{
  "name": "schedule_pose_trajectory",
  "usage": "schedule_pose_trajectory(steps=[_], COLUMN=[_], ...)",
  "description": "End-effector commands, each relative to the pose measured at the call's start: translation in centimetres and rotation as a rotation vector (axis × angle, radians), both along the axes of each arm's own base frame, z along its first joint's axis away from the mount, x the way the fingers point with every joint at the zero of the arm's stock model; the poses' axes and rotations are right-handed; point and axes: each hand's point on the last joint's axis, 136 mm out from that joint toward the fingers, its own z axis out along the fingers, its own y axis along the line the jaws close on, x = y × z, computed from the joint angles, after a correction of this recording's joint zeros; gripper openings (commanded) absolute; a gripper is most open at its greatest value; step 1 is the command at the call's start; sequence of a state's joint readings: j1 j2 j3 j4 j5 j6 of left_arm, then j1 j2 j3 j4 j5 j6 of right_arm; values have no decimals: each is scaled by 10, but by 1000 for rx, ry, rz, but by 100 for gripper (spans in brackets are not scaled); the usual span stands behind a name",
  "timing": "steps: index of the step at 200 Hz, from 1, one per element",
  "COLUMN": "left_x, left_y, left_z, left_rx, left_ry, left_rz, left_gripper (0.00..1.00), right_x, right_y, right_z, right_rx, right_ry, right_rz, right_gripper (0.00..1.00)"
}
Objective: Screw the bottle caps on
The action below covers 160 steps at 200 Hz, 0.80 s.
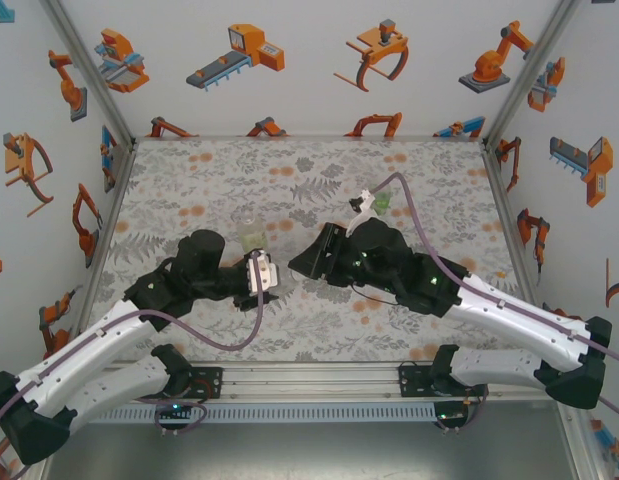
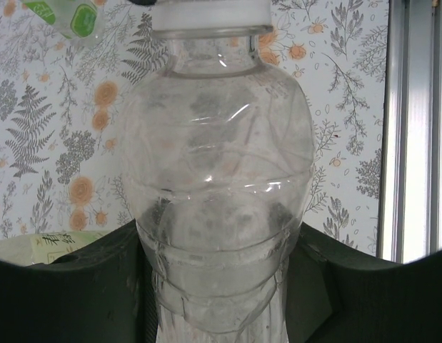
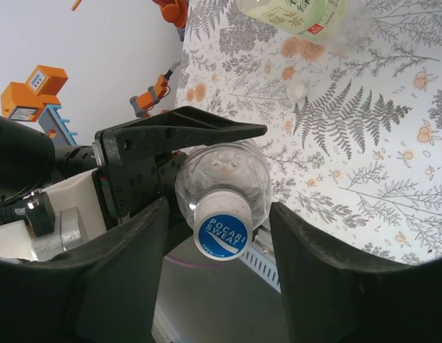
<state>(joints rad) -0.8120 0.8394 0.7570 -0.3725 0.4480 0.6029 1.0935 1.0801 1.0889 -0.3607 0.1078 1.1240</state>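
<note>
My left gripper point(image 2: 221, 236) is shut on the body of the colourless bottle point(image 2: 217, 164), which lies sideways, its whitish cap point(image 2: 210, 18) on its neck. That cap point(image 3: 221, 230) has a blue printed top and sits between the fingers point(image 3: 121, 264) of my right gripper point(image 3: 219, 211), which is open with a gap on each side. In the top view the left gripper point(image 1: 272, 283) and the right gripper point(image 1: 304, 262) face each other at mid-table. The yellowish bottle point(image 1: 254, 240) lies just behind them. The green-tinted bottle point(image 1: 379, 203) lies farther back right. A loose cap point(image 3: 297, 87) rests on the mat.
The floral mat point(image 1: 189, 180) covers the table inside white walls with orange robot prints. A metal rail point(image 2: 406, 128) runs along the right edge. The yellowish bottle point(image 3: 295, 14) lies close to both arms. A purple cable point(image 1: 414, 215) loops over the right arm.
</note>
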Motion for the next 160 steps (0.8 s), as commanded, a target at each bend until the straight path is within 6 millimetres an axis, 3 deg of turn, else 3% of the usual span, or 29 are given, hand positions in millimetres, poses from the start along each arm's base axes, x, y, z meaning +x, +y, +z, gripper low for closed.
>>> schedule_pose_trajectory(steps=[1, 89, 119, 160], left_x=[-3, 3, 7, 11], left_y=[-6, -7, -7, -8], left_z=[12, 14, 14, 15], left_rx=[-39, -39, -39, -38], left_ry=[-24, -12, -10, -13], left_rz=[-39, -1, 19, 33], left_gripper=[0, 0, 0, 0], right_x=[7, 7, 8, 9], right_y=[0, 5, 7, 7], right_z=[8, -4, -3, -6], right_rx=[0, -5, 6, 5], right_ry=[-30, 7, 17, 27], right_rz=[-20, -21, -23, -28], right_gripper=[49, 36, 45, 43])
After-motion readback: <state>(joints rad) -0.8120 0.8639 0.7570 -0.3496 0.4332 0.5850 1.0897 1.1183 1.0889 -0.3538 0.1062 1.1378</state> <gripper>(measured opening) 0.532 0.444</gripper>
